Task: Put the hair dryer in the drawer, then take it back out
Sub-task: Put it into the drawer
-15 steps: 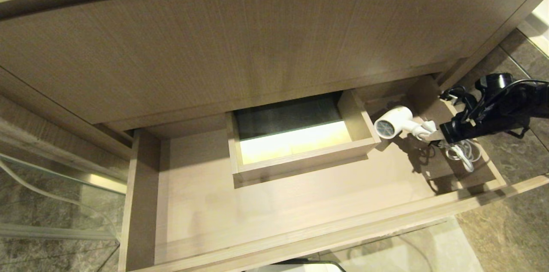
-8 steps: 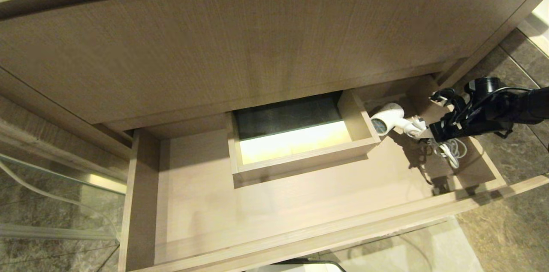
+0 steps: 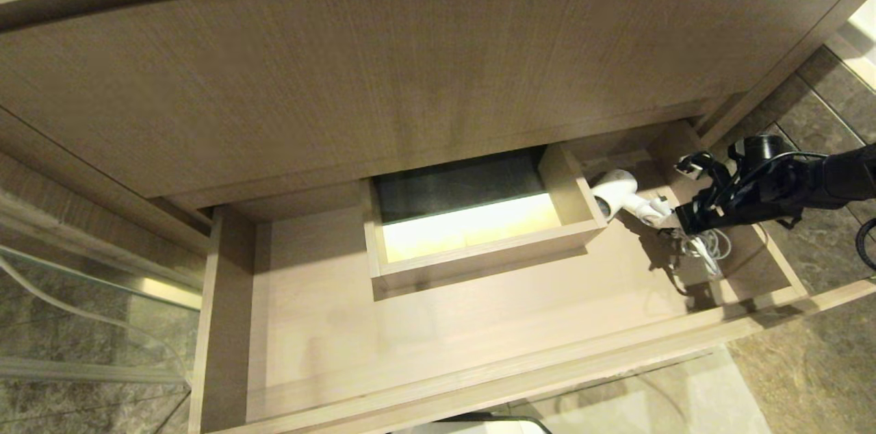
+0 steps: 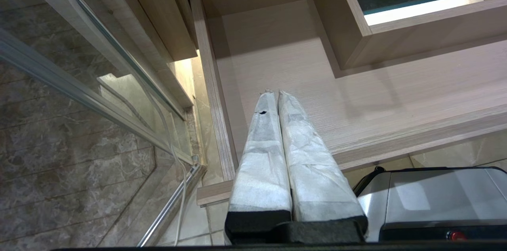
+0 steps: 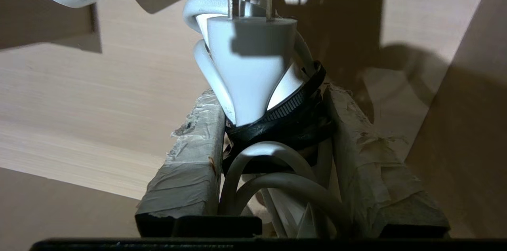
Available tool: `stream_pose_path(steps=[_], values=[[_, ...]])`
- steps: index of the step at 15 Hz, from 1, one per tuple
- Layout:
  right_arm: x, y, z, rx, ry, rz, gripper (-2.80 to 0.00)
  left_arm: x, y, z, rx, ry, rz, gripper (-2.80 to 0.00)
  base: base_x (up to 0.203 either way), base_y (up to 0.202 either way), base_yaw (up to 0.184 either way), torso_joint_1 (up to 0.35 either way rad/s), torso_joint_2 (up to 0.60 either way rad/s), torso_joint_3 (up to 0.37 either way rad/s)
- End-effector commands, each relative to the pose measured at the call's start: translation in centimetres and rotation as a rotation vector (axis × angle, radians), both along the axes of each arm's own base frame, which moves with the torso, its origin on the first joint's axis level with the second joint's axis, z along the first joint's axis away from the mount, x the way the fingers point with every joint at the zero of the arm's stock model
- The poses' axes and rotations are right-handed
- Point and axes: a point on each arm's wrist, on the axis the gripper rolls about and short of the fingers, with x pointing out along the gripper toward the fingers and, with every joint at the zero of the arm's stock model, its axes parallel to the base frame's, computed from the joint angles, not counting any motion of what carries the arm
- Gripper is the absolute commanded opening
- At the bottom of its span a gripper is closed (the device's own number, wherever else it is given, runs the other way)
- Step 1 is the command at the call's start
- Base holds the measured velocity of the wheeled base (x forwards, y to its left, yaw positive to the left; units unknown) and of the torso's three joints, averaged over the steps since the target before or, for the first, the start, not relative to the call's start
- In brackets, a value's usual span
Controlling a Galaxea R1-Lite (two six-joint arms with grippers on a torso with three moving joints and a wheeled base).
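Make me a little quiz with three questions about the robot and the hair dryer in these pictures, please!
1. True or false: the right gripper is shut on the hair dryer.
2. Where is the hair dryer? A) on the floor, B) over the right end of the open drawer, C) inside the boxed cutout.
3. Fill in: the left gripper's fingers are ____.

Key
1. True: its fingers squeeze the handle with its bundled cord.
2. B: it sits just right of the boxed cutout.
3. Shut: the taped fingers press together with nothing between, over the drawer's left end.
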Motion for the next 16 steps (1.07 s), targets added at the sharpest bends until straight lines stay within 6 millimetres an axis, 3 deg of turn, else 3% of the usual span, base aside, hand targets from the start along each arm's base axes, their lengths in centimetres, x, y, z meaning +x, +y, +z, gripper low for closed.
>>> stream_pose_path(steps=[1,8,9,13,16], values=[[0.9,-0.2,-1.0,-0.005,-0.014,0.004,-2.8,0.0,0.0,0.0,0.0,0.001,0.0,-2.8,0.0,0.0,0.0,0.0,0.0,0.0],[1.3,-0.3,-1.4,0.003,-0.035,0.018,-2.8,0.0,0.0,0.0,0.0,0.0,0.0,-2.8,0.0,0.0,0.0,0.0,0.0,0.0],[1.2,-0.3,-1.3,0.001,-0.035,0.021,0.0,0.0,0.0,0.0,0.0,0.001,0.0,-2.8,0.0,0.0,0.0,0.0,0.0,0.0],[0.4,-0.1,0.5,-0.005,-0.057,0.019,0.0,0.0,0.0,0.0,0.0,0.0,0.0,-2.8,0.0,0.0,0.0,0.0,0.0,0.0],[-0.9,-0.1,3.5,-0.012,-0.101,0.004,0.0,0.0,0.0,0.0,0.0,0.001,0.0,-2.8,0.0,0.0,0.0,0.0,0.0,0.0]])
